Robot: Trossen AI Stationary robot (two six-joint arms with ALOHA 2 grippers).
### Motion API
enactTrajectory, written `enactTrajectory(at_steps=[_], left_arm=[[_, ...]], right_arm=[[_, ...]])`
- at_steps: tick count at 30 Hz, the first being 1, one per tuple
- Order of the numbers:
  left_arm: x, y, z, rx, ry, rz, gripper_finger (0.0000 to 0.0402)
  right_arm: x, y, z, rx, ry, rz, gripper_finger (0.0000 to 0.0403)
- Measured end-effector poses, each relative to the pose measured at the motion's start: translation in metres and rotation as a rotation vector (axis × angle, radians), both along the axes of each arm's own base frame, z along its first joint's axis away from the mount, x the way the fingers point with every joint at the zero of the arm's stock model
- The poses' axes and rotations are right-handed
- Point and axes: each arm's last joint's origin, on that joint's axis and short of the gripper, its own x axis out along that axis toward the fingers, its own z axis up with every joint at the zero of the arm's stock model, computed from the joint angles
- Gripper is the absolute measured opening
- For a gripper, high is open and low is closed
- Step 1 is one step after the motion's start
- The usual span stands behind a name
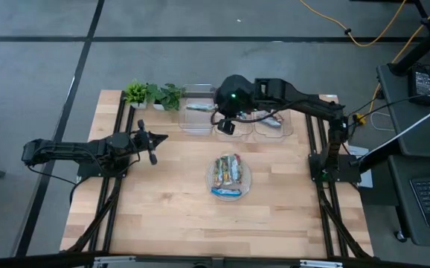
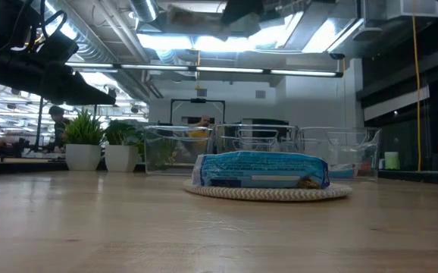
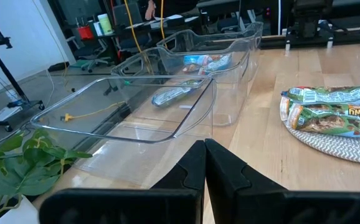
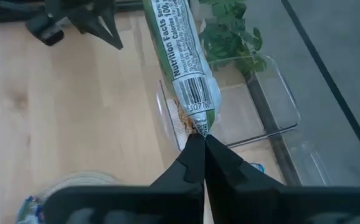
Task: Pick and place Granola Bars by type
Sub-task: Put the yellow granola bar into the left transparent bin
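Several granola bars [image 1: 228, 177] in green, blue and white wrappers lie piled on a round plate [image 1: 247, 184] at mid-table. A blue one [image 2: 261, 170] faces the low view. My right gripper [image 4: 198, 142] hovers over the clear bins at the far edge, shut on a green bar [image 4: 183, 56] with a white nutrition label. Below it is the left bin [image 4: 273, 106], next to the plants. That bin holds one bar [image 3: 170, 95]; the right bin holds more bars [image 3: 208, 62]. My left gripper [image 3: 203, 163] is shut and waits left of the plate, touching nothing. My right gripper pinches the green bar by the crimped end seam [image 4: 197, 127], just behind the barcode, between the tips of its two fingers. The fingers come from above, pointing down. The bar is lifted clear and sticks out sideways from them, over the near wall of the left bin.
Three clear rectangular bins [image 1: 237, 119] stand in a row along the far edge. Two small potted plants [image 1: 154, 95] stand left of them. Bare wood lies in front of the plate [image 2: 204, 191] and to both sides of it. Desks and cables lie beyond the table.
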Motion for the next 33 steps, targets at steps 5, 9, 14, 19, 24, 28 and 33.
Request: enactTrajectory(at_steps=[5,9,14,19,24,28,33], left_arm=[[0.0,0.0,0.0,0.0,0.0,0.0,0.0004],[0.0,0.0,0.0,0.0,0.0,0.0,0.0004],[0.0,0.0,0.0,0.0,0.0,0.0,0.0004],[0.0,0.0,0.0,0.0,0.0,0.0,0.0004],[0.0,0.0,0.0,0.0,0.0,0.0,0.0004],[0.0,0.0,0.0,0.0,0.0,0.001,0.0004],[0.0,0.0,0.0,0.0,0.0,0.0,0.0004]], right_arm=[[0.014,-0.02,-0.019,-0.006,0.041,0.005,0.0007],[0.03,-0.047,-0.039,0.012,0.034,0.019,0.0006],[0.046,-0.074,-0.06,0.059,0.001,0.061,0.0005],[0.052,-0.097,-0.083,0.092,0.034,0.034,0.0006],[0.056,-0.117,-0.107,0.13,0.08,0.008,0.0004],[0.059,-0.127,-0.124,0.162,0.104,0.002,0.0007],[0.062,-0.136,-0.141,0.182,0.137,-0.013,0.0004]])
